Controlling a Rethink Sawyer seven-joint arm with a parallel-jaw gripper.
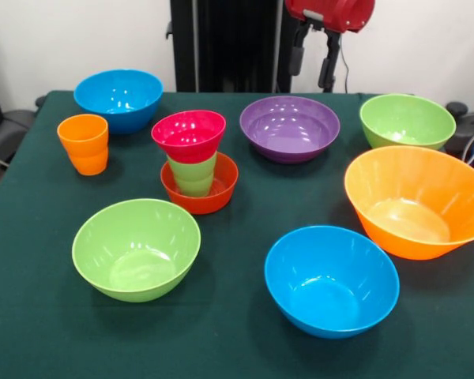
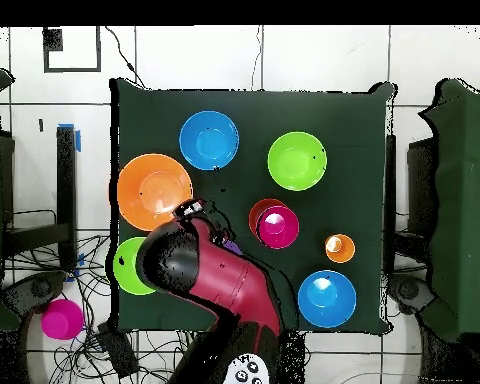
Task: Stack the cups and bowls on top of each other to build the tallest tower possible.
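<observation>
The tower stands mid-table: a small red-orange bowl holds a light green cup, and a pink bowl sits on the cup. From overhead the pink bowl covers most of the stack. An orange cup stands alone to its left. My gripper hangs open and empty above the middle of the table, in front of the purple bowl. In the overhead view the gripper lies beside the very large orange bowl, and the arm hides most of the purple bowl.
Loose bowls ring the tower: blue at the far left, lime green at the far right, very large orange, blue and lime green in front. A pink object lies off the table.
</observation>
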